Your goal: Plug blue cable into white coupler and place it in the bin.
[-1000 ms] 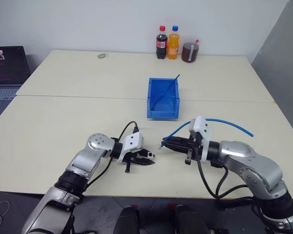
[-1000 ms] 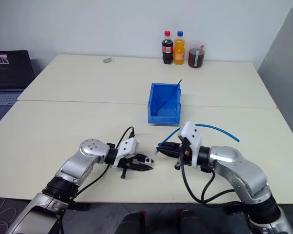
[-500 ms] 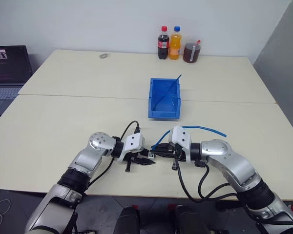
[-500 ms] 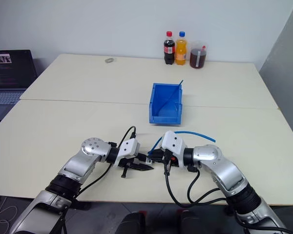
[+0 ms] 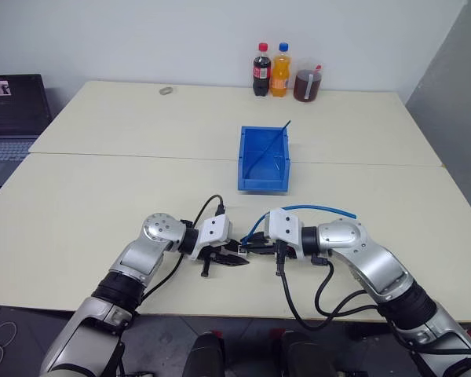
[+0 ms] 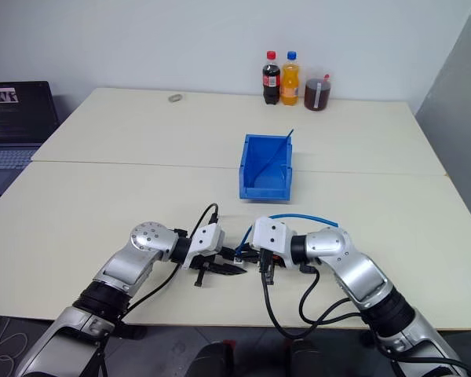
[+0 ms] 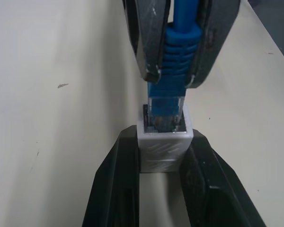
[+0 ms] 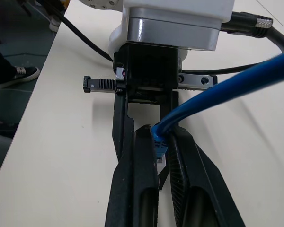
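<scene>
No lettering can be read: the bottle labels (image 5: 260, 73) and laptop screen (image 5: 8, 93) (lines of text) are too small.

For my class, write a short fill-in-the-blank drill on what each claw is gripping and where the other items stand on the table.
1. The left claw is shut on the white ____.
2. The right claw grips the blue cable just behind its clear ____.
3. The bin holds a thin dark ____ leaning against its wall.
4. The number of bottles at the table's far edge is ____.

Missing words: coupler; plug; cable; two
</scene>
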Robot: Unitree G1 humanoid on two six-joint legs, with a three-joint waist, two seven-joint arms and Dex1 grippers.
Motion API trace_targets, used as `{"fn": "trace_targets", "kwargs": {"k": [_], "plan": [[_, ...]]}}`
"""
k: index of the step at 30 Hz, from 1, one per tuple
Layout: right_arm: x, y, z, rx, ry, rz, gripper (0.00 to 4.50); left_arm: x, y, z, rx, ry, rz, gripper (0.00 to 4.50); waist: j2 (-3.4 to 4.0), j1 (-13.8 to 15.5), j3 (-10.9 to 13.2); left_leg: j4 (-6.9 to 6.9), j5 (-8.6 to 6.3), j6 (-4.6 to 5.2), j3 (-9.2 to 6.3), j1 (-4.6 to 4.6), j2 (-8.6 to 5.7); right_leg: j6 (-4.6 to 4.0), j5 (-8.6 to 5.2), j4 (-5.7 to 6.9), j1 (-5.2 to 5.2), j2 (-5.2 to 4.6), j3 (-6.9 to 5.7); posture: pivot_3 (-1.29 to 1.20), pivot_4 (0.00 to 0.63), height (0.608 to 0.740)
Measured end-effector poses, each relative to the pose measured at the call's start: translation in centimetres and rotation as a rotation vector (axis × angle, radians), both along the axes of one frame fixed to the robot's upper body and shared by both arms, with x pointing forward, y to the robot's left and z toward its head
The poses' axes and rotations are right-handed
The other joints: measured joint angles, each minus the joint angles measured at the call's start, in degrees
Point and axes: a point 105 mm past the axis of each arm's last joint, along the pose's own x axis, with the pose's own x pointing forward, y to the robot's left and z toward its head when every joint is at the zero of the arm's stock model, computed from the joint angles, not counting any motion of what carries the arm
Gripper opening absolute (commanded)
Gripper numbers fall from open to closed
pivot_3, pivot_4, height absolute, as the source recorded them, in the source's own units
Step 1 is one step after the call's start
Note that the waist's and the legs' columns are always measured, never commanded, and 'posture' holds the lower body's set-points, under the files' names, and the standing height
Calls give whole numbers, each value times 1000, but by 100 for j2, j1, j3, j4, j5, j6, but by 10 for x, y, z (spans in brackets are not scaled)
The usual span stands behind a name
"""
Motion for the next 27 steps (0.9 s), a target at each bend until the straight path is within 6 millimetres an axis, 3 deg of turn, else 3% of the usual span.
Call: {"fn": "trace_targets", "kwargs": {"k": [9, 16, 21, 22, 27], "plan": [[2, 5, -7, -122, -16, 73, 52, 0, 2, -4, 14, 7, 8, 797, 3, -6, -88, 0, 0, 1, 1, 11, 1, -5, -6, 10, 3, 2, 1, 0, 150, 740], [5, 8, -15, -122, 25, 57, 50, 1, 5, -9, 35, 12, 25, 797, 7, -22, -144, -17, -2, 2, 10, 111, 8, -9, -31, 8, 88, 6, 10, 0, 150, 740], [6, 8, -14, -89, 37, 31, 47, 1, 5, -12, 23, -3, 38, 797, 13, -21, -152, -19, -2, 2, 9, 111, 10, -9, -31, 13, 86, 8, 10, 0, 150, 740], [7, 7, -13, -79, 40, 21, 47, 1, 5, -12, 20, -3, 42, 1498, 13, -18, -151, -18, -2, 2, 8, 110, 10, -8, -30, 13, 85, 8, 10, 0, 150, 740], [7, 3, -9, -45, 46, -15, 46, -1, 10, -11, -10, -18, 90, 2538, 16, -20, -147, -19, -2, 2, 11, 99, 10, -9, -30, 13, 76, 7, 14, 0, 150, 740]]}}
